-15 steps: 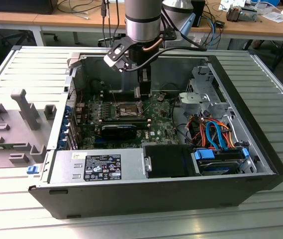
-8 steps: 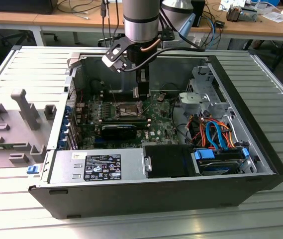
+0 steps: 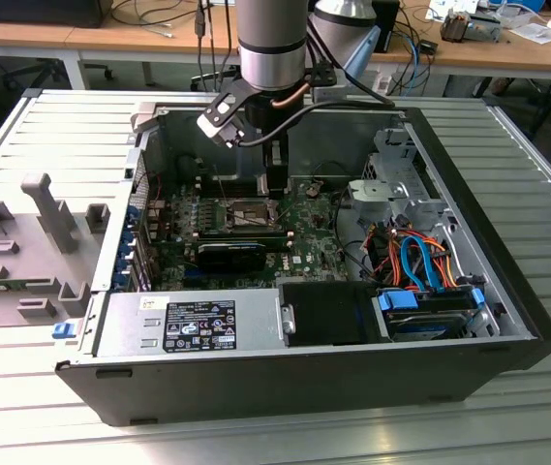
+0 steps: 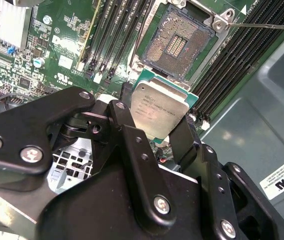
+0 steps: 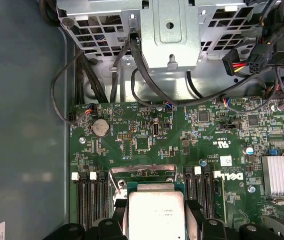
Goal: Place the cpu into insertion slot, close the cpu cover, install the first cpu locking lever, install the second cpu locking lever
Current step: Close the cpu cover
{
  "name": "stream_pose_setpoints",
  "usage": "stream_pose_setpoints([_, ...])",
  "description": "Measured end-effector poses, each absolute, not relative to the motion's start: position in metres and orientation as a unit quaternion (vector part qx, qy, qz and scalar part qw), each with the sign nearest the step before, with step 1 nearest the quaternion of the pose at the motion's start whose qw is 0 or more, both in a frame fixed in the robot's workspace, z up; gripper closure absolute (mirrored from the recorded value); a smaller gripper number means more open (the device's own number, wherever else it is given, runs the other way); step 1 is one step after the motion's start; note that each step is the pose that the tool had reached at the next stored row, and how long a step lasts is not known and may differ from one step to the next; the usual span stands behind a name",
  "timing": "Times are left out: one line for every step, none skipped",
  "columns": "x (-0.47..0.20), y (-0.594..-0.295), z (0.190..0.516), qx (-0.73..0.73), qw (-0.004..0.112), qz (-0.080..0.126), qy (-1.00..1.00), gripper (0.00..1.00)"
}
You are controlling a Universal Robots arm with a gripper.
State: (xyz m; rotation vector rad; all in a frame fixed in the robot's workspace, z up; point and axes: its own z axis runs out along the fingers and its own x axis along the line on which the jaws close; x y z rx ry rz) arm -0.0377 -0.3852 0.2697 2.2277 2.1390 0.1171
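Note:
My gripper (image 4: 156, 122) is shut on the cpu (image 4: 160, 109), a flat square chip with a dull silver top and a green edge, held between two black fingers (image 4: 124, 120). The chip hangs tilted just above the board, next to the insertion slot (image 4: 178, 44), whose gold contact field lies bare. A thin metal locking lever (image 4: 264, 24) sticks out sideways from the slot's corner. In the first wrist view the cpu (image 5: 154, 212) sits in the gripper (image 5: 154, 222), with the silvery cpu cover (image 5: 142, 171) just beyond it. In the exterior view the gripper (image 3: 275, 184) hovers over the insertion slot (image 3: 246, 215).
Black memory slots (image 4: 117, 30) flank the socket on both sides. A finned heatsink (image 5: 281, 175), a metal drive cage (image 5: 166, 30) and loose black cables (image 5: 82, 75) lie near. The open case (image 3: 507, 291) holds a power supply (image 3: 198, 325) and a blue-railed drive (image 3: 430, 305).

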Motion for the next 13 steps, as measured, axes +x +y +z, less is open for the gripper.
stream_pose_setpoints([-0.0377,-0.3852,0.2696,0.721,0.026,0.038,0.692,0.45])
stream_pose_setpoints([-0.0377,-0.3852,0.2696,0.721,0.026,0.038,0.692,0.45])
stream_pose_setpoints([-0.0377,-0.3852,0.2695,0.721,0.026,0.038,0.692,0.45])
stream_pose_setpoints([-0.0377,-0.3852,0.2694,0.721,0.026,0.038,0.692,0.45])
stream_pose_setpoints([-0.0377,-0.3852,0.2693,0.721,0.026,0.038,0.692,0.45])
stream_pose_setpoints([-0.0377,-0.3852,0.2692,0.721,0.026,0.038,0.692,0.45])
stream_pose_setpoints([-0.0377,-0.3852,0.2692,0.721,0.026,0.038,0.692,0.45])
stream_pose_setpoints([-0.0377,-0.3852,0.2690,0.721,0.026,0.038,0.692,0.45])
stream_pose_setpoints([-0.0390,-0.3852,0.2685,0.721,0.026,0.038,0.692,0.45])
stream_pose_setpoints([-0.0406,-0.3852,0.2681,0.720,0.026,0.038,0.692,0.45])
stream_pose_setpoints([-0.0412,-0.3852,0.2680,0.721,0.026,0.038,0.692,0.45])
stream_pose_setpoints([-0.0414,-0.3852,0.2679,0.720,0.026,0.038,0.692,0.45])
stream_pose_setpoints([-0.0416,-0.3852,0.2679,0.720,0.026,0.038,0.692,0.45])
